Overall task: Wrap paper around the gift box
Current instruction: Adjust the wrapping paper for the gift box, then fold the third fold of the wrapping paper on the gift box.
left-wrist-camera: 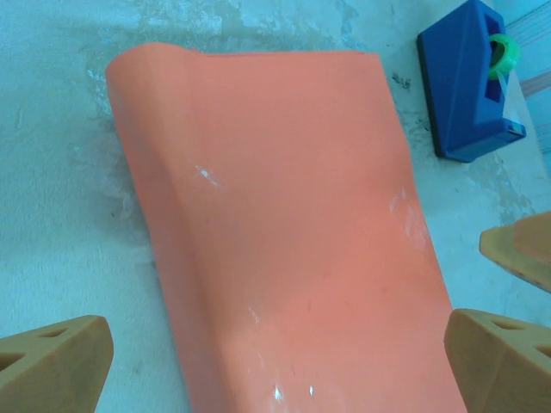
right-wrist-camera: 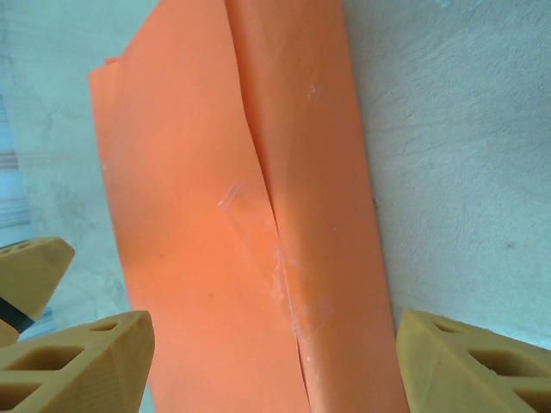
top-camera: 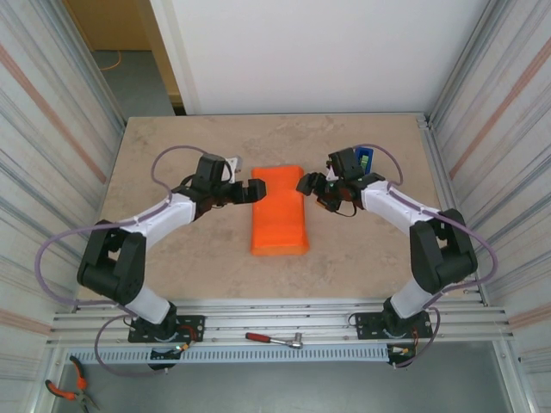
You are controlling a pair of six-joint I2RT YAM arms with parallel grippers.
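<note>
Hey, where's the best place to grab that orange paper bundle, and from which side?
Probably across its width, closing on the two long folded sides, coming from above. The orange paper lies flat as a long, low bundle with rounded sides, and the taped seam on top sits flush, giving nothing to pinch.

One orange paper sheet [top-camera: 279,215], one blue tape dispenser [left-wrist-camera: 465,86], one red-handled tool [top-camera: 267,337], one pair of pliers [top-camera: 69,389]
</note>
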